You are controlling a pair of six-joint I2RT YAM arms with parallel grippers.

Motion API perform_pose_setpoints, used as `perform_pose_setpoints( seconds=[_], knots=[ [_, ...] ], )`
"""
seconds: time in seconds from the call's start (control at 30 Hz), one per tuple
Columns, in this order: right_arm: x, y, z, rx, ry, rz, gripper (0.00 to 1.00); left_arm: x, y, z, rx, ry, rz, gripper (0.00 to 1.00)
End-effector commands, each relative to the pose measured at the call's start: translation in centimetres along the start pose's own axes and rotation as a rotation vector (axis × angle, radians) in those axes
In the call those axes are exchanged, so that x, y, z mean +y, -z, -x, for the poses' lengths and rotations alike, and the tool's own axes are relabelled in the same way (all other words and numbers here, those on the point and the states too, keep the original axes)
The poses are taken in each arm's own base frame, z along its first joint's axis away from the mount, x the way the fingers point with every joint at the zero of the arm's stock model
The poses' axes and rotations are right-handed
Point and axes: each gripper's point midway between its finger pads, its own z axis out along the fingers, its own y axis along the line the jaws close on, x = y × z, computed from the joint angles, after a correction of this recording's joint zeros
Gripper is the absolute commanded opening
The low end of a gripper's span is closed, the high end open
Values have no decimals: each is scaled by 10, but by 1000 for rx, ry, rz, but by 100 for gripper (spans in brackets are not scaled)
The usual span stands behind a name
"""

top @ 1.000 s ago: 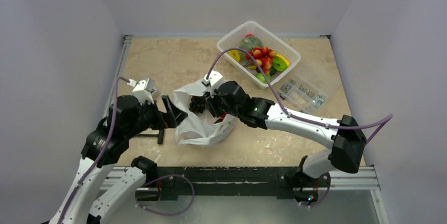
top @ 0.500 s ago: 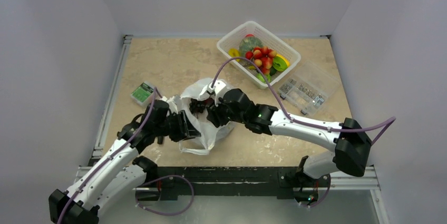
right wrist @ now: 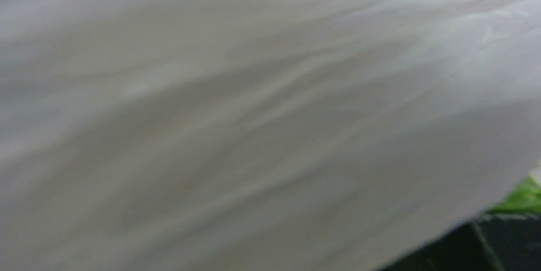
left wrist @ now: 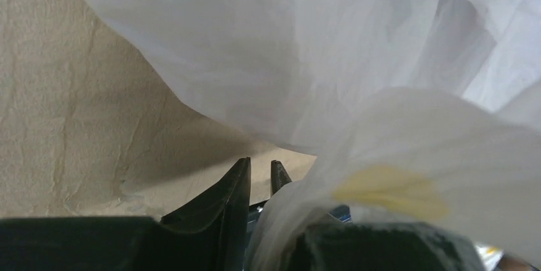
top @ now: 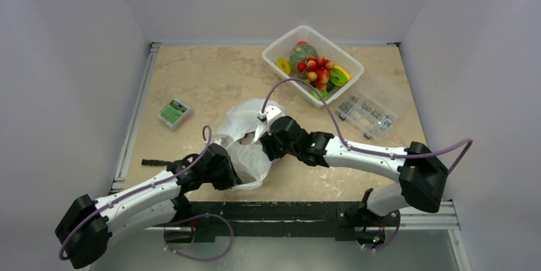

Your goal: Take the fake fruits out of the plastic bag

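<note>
The plastic bag [top: 245,140] lies crumpled at mid-table, thin white film. My left gripper [top: 228,172] lies low at its near-left edge. In the left wrist view the left gripper [left wrist: 260,170] has its black fingertips [left wrist: 241,175] almost together, with a fold of bag film [left wrist: 357,150] bunched down between them and draped over the right one. My right gripper [top: 263,148] pushes into the bag from the right, its tips buried under film. The right wrist view shows mostly the white bag [right wrist: 255,111]. Any fake fruits in the bag are hidden. A red-and-yellow berry bunch [top: 317,70] lies in the basket.
The white lattice basket [top: 281,44] stands at the back right, with a green squash [top: 303,52] and flat yellow and green pieces. A clear lidded box [top: 371,106] sits to its right. A small green box [top: 173,111] and a black tool [top: 153,162] lie at the left.
My left arm dropped low and reached to the bag's near-left edge, its jaws closing from wide. The bag slumped over my right gripper, and the dark bunch seen there earlier is hidden.
</note>
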Motion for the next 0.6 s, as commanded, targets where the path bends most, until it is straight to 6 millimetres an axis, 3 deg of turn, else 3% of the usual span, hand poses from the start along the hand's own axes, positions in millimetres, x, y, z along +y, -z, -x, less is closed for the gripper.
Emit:
perform_pose_setpoints(
  seconds=[0.0,0.1,0.17,0.27,0.4,0.5,0.57],
  knots=[
    [-17,-7,-18,47,-6,-98,42,-19,4,23,-124,20,-81,15],
    [-8,-12,-32,80,-26,-44,36,-25,15,23,-123,-9,-103,15],
    [0,-13,-40,94,-45,6,35,-38,30,25,-134,-45,-152,21],
    [8,-9,-38,80,-69,53,35,-50,58,30,-175,-97,-204,46],
    [11,4,-8,-12,-85,60,38,-55,93,38,-229,-171,-207,81],
    [-6,9,19,-105,-110,-45,42,-61,112,40,-239,-239,-209,93],
    [-12,11,35,-151,-119,-89,45,-61,126,43,-239,-276,-170,96]
  ],
)
